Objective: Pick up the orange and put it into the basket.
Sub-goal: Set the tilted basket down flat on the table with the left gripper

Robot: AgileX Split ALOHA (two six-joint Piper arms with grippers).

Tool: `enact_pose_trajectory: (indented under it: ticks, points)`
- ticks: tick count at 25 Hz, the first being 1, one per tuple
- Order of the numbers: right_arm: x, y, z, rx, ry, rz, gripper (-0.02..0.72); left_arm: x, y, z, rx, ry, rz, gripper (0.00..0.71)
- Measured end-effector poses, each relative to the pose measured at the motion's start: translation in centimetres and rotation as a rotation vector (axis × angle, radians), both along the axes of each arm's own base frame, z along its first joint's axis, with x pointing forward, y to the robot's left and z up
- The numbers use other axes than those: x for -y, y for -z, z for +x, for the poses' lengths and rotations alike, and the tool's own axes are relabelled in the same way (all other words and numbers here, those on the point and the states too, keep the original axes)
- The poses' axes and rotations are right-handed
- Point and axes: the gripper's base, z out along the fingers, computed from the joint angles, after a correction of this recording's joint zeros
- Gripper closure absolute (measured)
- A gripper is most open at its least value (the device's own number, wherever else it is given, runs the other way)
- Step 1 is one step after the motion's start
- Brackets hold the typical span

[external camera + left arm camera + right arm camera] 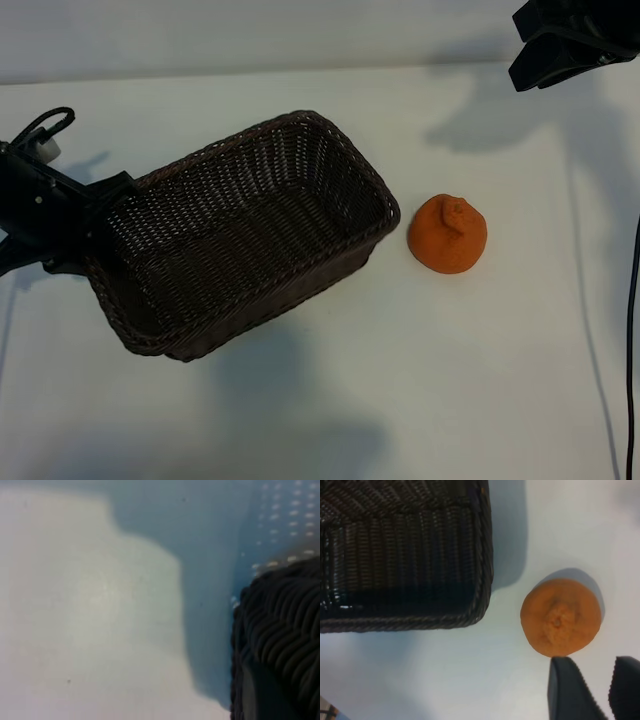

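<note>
The orange (448, 235), matte with a knobby bump on top, lies on the white table just right of the basket (385, 205). The dark brown wicker basket sits tilted, with nothing inside. My left gripper (92, 205) is at the basket's left end, shut on its rim; the left wrist view shows mostly the table, with the weave (280, 630) up close at its right edge. My right gripper (522, 55) hangs high at the back right, well above the orange. In the right wrist view its two dark fingers (570, 690) stand apart with nothing between them, just short of the orange (561, 617), and the basket's corner (487, 555) is beside it.
The white table (400, 400) stretches in front of the basket and orange. A dark cable (632, 330) runs down the right edge. The arms cast shadows at the back right and under the basket.
</note>
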Motion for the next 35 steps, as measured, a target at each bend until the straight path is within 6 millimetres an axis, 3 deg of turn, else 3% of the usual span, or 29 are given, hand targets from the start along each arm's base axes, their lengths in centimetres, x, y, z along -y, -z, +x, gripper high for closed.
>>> enact_pose_trajectory:
  ticks: [25,35]
  points:
    - [0.0,0.0,0.0,0.0,0.0,0.0,0.46,0.1,-11.2,1.1,0.127,0.156,-0.007,0.539]
    - [0.0,0.0,0.0,0.0,0.001,0.0,0.46,0.1,-11.9,1.4,0.18,0.245,0.0,0.54]
